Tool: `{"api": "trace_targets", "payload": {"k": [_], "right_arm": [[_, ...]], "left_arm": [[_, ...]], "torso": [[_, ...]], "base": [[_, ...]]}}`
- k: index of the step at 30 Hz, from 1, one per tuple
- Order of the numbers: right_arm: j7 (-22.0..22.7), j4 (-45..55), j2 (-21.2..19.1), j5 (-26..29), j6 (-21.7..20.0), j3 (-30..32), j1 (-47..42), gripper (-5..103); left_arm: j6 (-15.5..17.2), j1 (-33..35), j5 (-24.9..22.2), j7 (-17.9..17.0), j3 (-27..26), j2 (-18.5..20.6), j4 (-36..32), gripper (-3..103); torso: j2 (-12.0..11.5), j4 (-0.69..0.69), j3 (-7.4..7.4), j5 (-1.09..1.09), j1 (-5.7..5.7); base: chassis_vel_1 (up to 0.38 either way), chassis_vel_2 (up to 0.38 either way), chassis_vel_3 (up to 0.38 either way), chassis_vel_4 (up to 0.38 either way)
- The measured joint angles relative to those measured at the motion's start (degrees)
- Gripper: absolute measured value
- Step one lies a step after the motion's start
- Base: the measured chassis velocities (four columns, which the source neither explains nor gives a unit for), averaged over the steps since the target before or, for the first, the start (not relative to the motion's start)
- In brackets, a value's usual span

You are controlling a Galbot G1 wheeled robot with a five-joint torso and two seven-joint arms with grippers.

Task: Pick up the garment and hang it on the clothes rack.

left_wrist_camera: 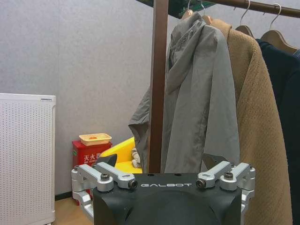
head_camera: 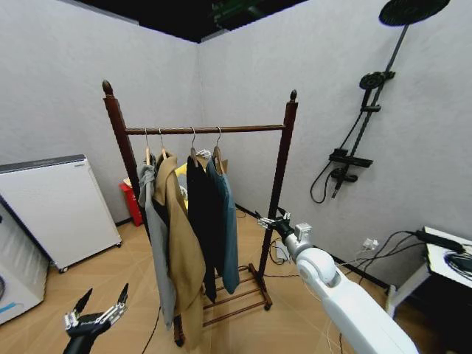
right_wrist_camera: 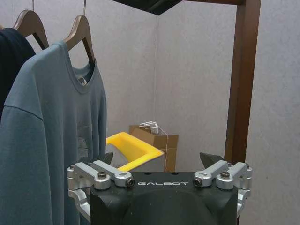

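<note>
While the dark teal-blue soft-cloth long-sleeved garment [head_camera: 228, 221] already hangs by its wooden hanger from the top bar of the tall reddish-brown wooden clothes rack [head_camera: 284, 158], long axis vertical, it lies at about 9 o'clock from the right hand [head_camera: 274, 221], the nearer one, fingers spread and empty. Left hand [head_camera: 99, 308] sits low at 7 o'clock, open, empty.

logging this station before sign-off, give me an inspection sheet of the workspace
surface: wooden floor, loose cords on it near the rack.
job's things: garment already hanging on its hanger near the middle of the clothes rack.
clutter: grey jacket, tan coat and black coat also on the bar.
grippers: left gripper low, open, empty; right gripper open, empty, near the right post.
cables: cords along the right wall.
surroundings: white appliance, wall shower set.
</note>
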Motion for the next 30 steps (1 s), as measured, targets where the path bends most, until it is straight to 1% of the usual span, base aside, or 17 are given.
{"api": "trace_targets", "payload": {"k": [11,22,23,24,30], "right_arm": [[-0.4,0.1,0.5,-1.0,0.0,-0.4,-1.1,100],[-0.4,0.1,0.6,-1.4,0.0,-0.5,-1.6,100],[-0.4,0.1,0.7,-1.4,0.0,-0.5,-1.7,100],[-0.4,0.1,0.7,-1.5,0.0,-0.6,-1.7,100],[-0.4,0.0,0.9,-1.5,-0.1,-0.8,-1.6,100]], "left_arm": [[0.0,0.0,0.0,0.0,0.0,0.0,0.0,100],[0.0,0.0,0.0,0.0,0.0,0.0,0.0,100],[0.0,0.0,0.0,0.0,0.0,0.0,0.0,100],[0.0,0.0,0.0,0.0,0.0,0.0,0.0,100],[0.0,0.0,0.0,0.0,0.0,0.0,0.0,100]], "torso": [[0.0,0.0,0.0,0.0,0.02],[0.0,0.01,-0.01,0.0,-0.01],[0.0,-0.01,0.0,0.0,-0.01],[0.0,0.01,0.0,0.0,-0.01],[0.0,0.0,0.0,0.0,0.0]], "base": [[0.018,-0.019,-0.019,0.019],[0.085,-0.09,-0.082,0.073],[0.042,-0.08,-0.067,0.047],[0.042,-0.069,-0.062,0.032],[0.016,-0.077,-0.071,0.014]]}}
